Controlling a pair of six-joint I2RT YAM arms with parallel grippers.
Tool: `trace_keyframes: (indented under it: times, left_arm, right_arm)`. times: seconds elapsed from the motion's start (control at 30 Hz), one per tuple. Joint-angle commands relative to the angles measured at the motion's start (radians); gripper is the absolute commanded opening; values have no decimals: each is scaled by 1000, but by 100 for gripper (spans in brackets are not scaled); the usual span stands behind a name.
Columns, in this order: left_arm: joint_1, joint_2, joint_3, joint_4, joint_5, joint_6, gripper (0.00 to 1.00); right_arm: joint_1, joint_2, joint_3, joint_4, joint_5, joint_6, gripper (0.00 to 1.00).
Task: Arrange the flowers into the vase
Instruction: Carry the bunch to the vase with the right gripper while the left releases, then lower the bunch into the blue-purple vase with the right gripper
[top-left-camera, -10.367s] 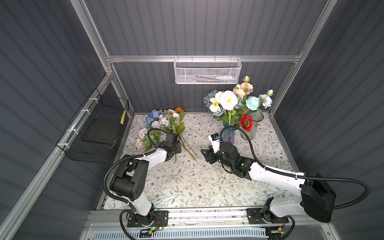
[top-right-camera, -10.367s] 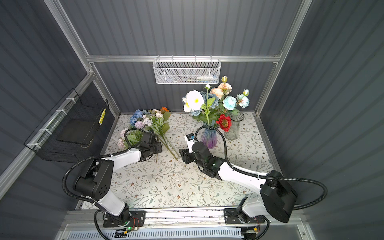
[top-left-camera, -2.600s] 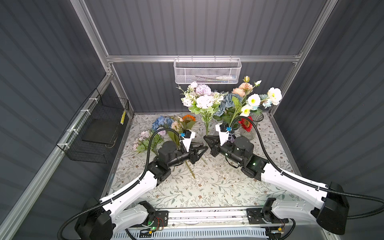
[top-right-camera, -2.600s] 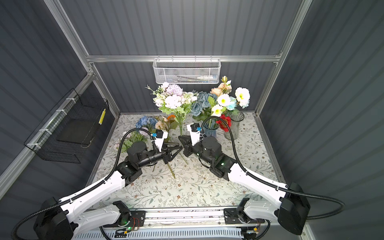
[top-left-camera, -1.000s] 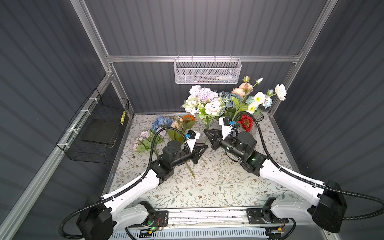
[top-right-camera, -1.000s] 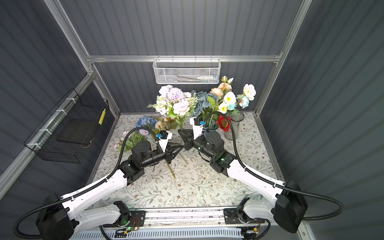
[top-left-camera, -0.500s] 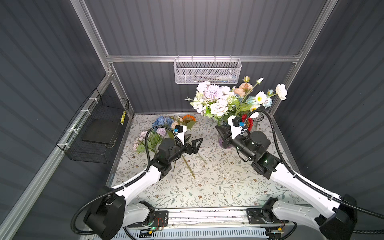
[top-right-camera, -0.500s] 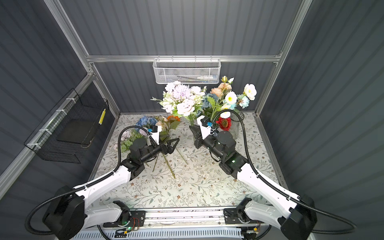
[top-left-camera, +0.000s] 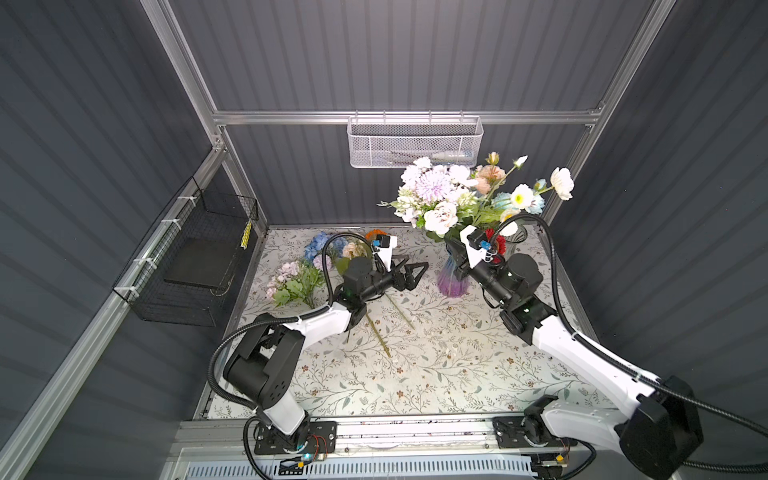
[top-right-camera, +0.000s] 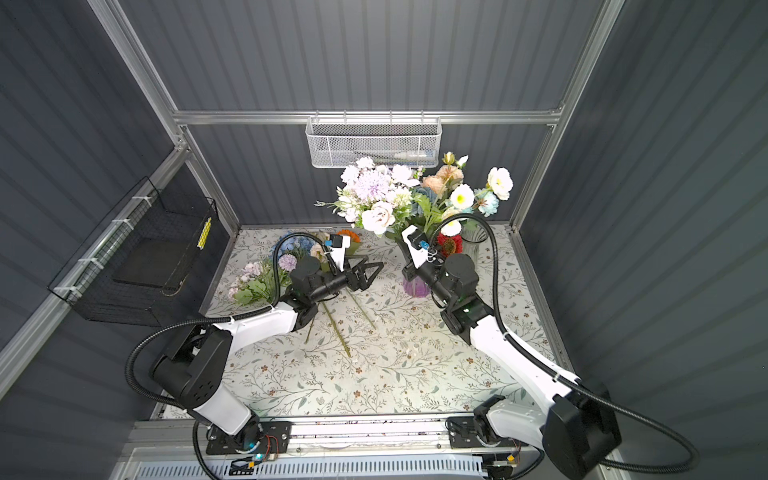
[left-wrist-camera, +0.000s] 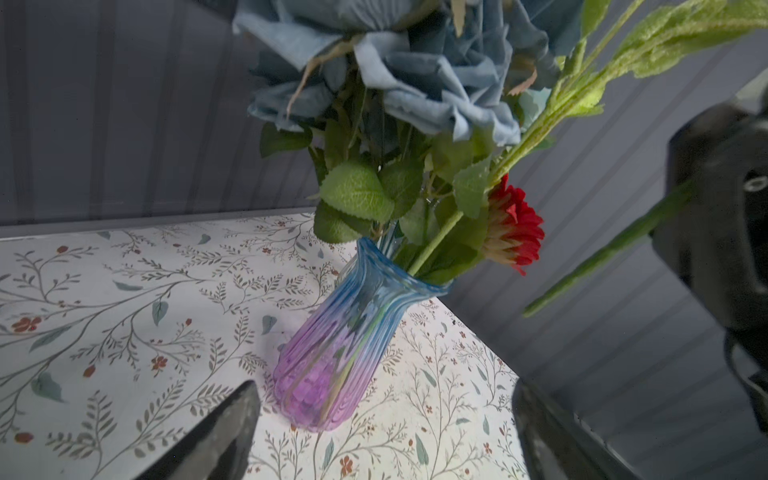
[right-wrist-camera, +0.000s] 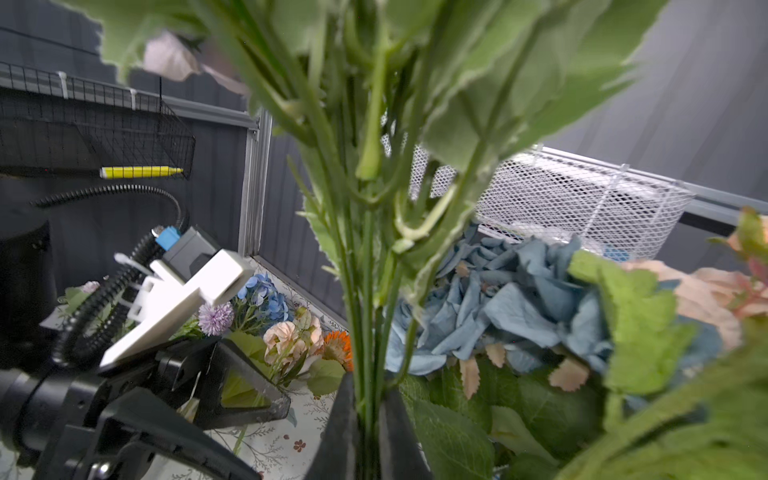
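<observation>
The vase is ribbed glass, blue fading to purple, and stands at the back right. It holds blue, peach, white-and-yellow and red flowers. My right gripper is shut on the green stems of a lilac, cream and white bunch held upright over the vase. In the left wrist view the stem end hangs in the air beside the vase's mouth. My left gripper is open and empty, left of the vase.
Loose flowers lie at the back left: a blue hydrangea, a pink bunch and an orange head, with stems reaching toward the middle. A clear glass jar stands behind the vase. Wire baskets hang on the back wall and left wall.
My left gripper opened, let go of the lilac bunch and rose. The right gripper carried the bunch to the right, over the vase.
</observation>
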Motion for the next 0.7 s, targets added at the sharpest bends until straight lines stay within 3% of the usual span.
trace_keyframes:
  times: [0.0, 0.2, 0.47, 0.67]
  left_arm:
    - [-1, 60, 87, 29, 19, 19, 96]
    - [-2, 153, 229, -32, 38, 37, 96]
    - [-1, 190, 299, -86, 6, 52, 96]
    - [-1, 194, 303, -83, 9, 40, 96]
  right_arm:
    - [-10, 61, 15, 153, -12, -79, 0]
    - [-32, 127, -19, 329, -6, -133, 0]
    - [-55, 111, -39, 339, 17, -167, 0]
    - [-77, 151, -89, 414, 16, -118, 0]
